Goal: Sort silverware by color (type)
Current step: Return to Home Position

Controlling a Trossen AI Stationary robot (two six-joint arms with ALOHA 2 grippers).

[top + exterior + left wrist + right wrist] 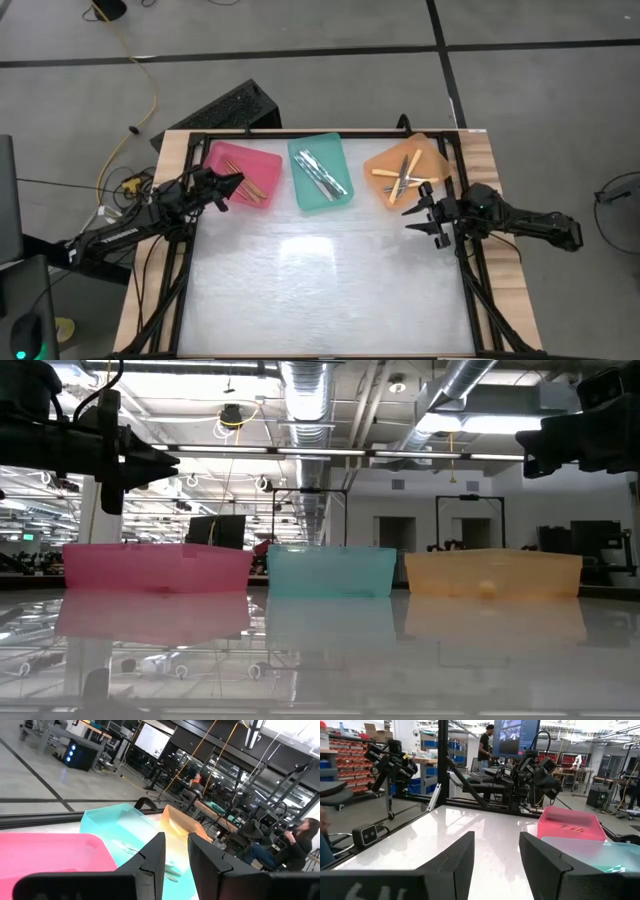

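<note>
Silverware lying sorted in pink tray, teal tray, orange tray. Left gripper hovering at pink tray edge, fingers narrow, holding nothing. Right gripper hovering beside orange tray, fingers wide, empty. Step likely homing; next move needing retreat clear of trays.

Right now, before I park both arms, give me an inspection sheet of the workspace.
Surface: white tabletop; pink tray, teal tray, orange tray in a row at its far edge.
Job's things: silverware lies in all three trays; none seen loose on the tabletop.
Clutter: nothing seen.
Grippers: left gripper open, empty, raised over the pink tray's left edge; right gripper open, empty, raised by the orange tray's near edge.
Cables: yellow cable on the floor behind the table.
Surroundings: seated person and standing person in the room beyond.
</note>
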